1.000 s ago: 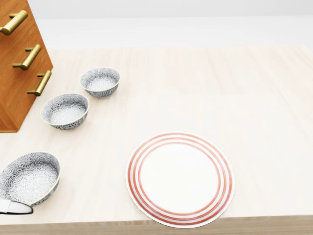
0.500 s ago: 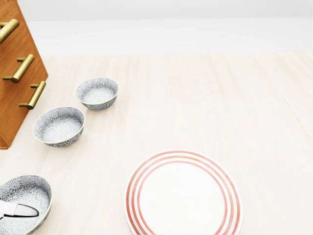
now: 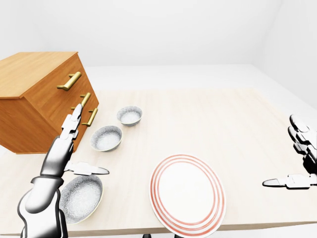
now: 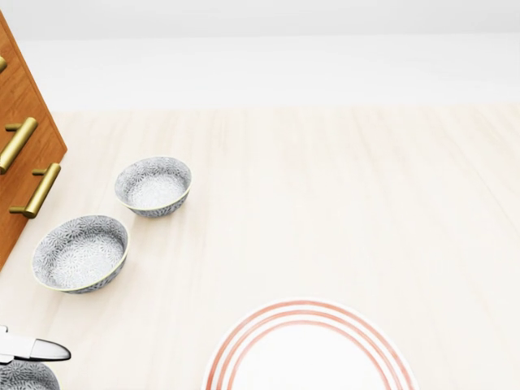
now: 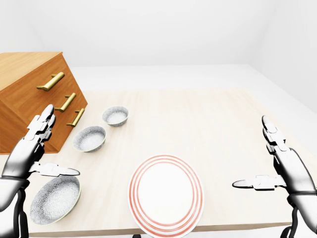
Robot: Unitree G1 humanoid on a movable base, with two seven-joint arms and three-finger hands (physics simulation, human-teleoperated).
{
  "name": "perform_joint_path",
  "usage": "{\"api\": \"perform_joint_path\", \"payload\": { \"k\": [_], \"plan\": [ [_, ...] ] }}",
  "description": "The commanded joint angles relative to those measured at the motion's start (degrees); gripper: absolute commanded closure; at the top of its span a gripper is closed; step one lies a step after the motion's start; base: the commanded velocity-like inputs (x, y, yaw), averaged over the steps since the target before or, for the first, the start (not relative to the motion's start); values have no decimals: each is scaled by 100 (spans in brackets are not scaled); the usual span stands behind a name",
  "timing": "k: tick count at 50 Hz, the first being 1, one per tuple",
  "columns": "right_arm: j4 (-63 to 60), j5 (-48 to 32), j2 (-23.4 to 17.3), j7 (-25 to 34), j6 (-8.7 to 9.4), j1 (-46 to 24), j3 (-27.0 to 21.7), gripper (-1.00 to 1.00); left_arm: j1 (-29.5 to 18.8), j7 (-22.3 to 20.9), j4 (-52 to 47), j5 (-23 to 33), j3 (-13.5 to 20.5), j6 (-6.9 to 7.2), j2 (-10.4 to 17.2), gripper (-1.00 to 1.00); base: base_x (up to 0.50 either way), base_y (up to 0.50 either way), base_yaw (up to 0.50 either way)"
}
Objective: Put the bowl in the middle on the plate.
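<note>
Three grey patterned bowls stand in a line on the left of the pale wooden table. The middle bowl [image 3: 106, 137] sits upright between the far bowl [image 3: 129, 115] and the near bowl [image 3: 79, 197]. A white plate with red rings [image 3: 188, 199] lies near the table's bottom edge, to the right of the bowls. My left hand [image 5: 58, 147] hovers open above the near bowl, its thumb over the rim, short of the middle bowl. My right hand [image 5: 252, 156] is open over bare table, right of the plate. Neither hand holds anything.
A wooden chest of drawers [image 3: 39, 99] with brass handles stands on the table just left of the bowls, close to the middle one. The table's edge [image 3: 257, 225] runs right below the plate. A white wall and floor lie beyond.
The whole head view has shifted: bowls, plate and chest slid down and look larger, so the camera has moved closer. The things themselves have not moved on the table.
</note>
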Motion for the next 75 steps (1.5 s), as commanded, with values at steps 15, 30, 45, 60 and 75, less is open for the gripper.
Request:
{"api": "perform_joint_path", "payload": {
  "k": [15,30,45,60,75],
  "plan": [
    [211,-333,-28,-308,0,-14,161,-100,-183,355,-62,315,-67,-3,129,-100,0,0,0],
    [166,-415,5,-316,0,13,164,-100,-708,399,184,1135,-531,-95,440,-100,0,0,0],
    [160,-474,16,-320,0,26,172,-100,-1600,466,780,2403,-931,-685,894,-100,0,0,0],
    [211,-479,16,-336,0,28,186,-100,-2510,1041,1734,3191,-1326,-685,1162,-100,0,0,0],
    [212,-494,9,-328,0,22,189,-100,-2983,1353,2171,4323,-1633,-685,1214,-100,0,0,0]
  ]
}}
